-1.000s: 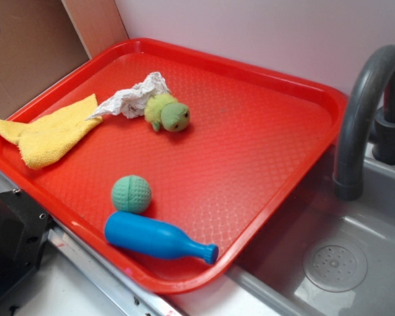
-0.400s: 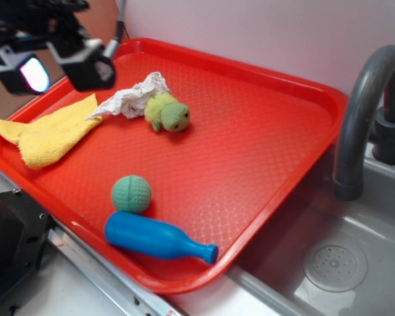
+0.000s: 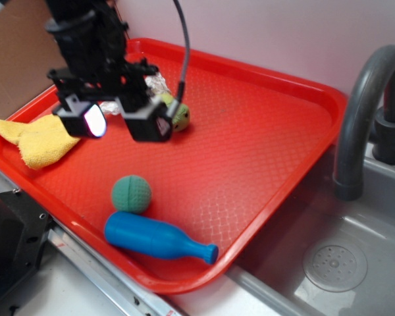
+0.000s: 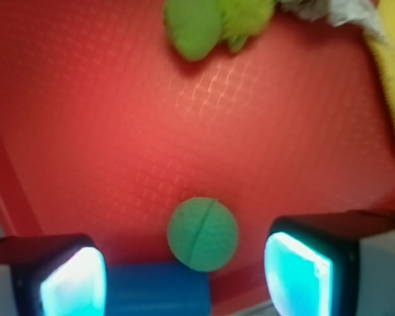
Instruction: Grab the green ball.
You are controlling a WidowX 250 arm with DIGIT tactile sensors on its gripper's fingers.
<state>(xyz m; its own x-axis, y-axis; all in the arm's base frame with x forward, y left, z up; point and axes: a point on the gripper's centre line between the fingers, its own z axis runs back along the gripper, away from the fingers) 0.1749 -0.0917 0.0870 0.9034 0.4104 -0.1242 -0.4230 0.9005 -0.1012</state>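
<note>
Trouble lies below my spread-open, empty gripper [image 3: 120, 123]: the green ball [image 3: 131, 193] sits on the red tray [image 3: 263, 145] touching the blue bottle [image 3: 157, 238], so a finger may strike the bottle and roll the ball away.

A red tray [image 3: 263, 99] with a raised rim and a fine diamond-textured floor carries everything. It sits beside a grey sink [image 3: 355, 263]. 5 things lie directly on it. The green ball [image 3: 131, 193] rests near the front edge, touching or just beside the blue bottle [image 3: 159, 238], which lies on its side along the front rim with its neck pointing right. A yellow cloth [image 3: 36, 139] is spread at the left edge. Toward the back sit a yellow-green plush turtle [image 3: 179, 116] and a crumpled white paper [image 3: 157, 81], both partly hidden. The right half of the tray floor is bare.
</note>
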